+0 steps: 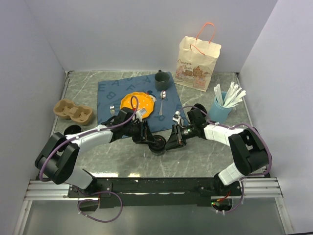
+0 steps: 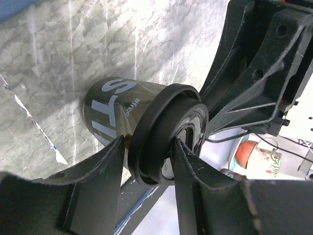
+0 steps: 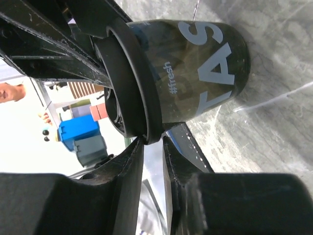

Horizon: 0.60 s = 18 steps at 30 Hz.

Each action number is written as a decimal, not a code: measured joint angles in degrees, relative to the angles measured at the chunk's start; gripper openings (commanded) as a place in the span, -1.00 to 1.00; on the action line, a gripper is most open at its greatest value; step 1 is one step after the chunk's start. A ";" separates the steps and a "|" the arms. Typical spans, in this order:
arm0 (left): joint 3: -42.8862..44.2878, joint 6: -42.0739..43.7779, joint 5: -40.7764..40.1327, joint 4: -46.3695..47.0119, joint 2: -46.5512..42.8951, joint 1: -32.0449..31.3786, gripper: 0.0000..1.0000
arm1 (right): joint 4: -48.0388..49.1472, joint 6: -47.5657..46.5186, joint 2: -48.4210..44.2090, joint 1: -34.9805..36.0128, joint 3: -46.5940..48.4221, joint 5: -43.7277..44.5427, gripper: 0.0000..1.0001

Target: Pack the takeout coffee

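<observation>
The coffee cup stands upright on the bench, near the front edge of the blue mat, and both arms meet at it. It is a dark cup with pale letters, and a black lid sits on top.

The left tool is clenched on the coffee cup at the lid. One finger lies against the outside, just under the lid's rim, and the other reaches over onto the lid's top. The right tool comes from the other side. Its jaws stand only a little apart, with the edge of the lid right at their tips. I cannot tell if they pinch the rim or only touch it.

In my judgement the step in hand is to seat or secure the lid while one arm steadies the cup; the packing itself is not yet begun. The paper bag stands at the back right and the cardboard cup carrier lies at the left, both well apart from the cup.

The next move calls for one firm grip, the other tool released. The cup should then be lifted upright, so the lid does not come off.
</observation>
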 measured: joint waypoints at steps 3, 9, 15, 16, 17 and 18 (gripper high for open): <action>0.35 -0.13 -0.61 -0.35 -0.24 -0.02 -0.04 | -3.93 -1.27 -0.07 0.17 2.12 1.62 -0.21; 4.68 0.13 -3.85 -6.97 -0.66 -0.13 0.08 | -17.07 -5.60 -1.05 0.68 10.62 8.90 -0.03; 12.00 2.34 -9.09 -16.39 1.01 -0.55 0.22 | -23.08 -7.26 -6.14 0.68 15.23 12.17 0.01; 12.76 2.60 -9.81 -17.51 1.07 -0.55 0.23 | -23.91 -7.34 -7.06 0.68 15.47 12.46 0.01; 13.62 2.97 -10.82 -18.82 1.11 -0.52 0.26 | -24.68 -7.50 -7.74 0.68 15.67 12.63 0.02; 14.36 3.21 -11.50 -20.00 1.16 -0.46 0.27 | -25.40 -7.63 -8.15 0.68 15.89 12.87 0.02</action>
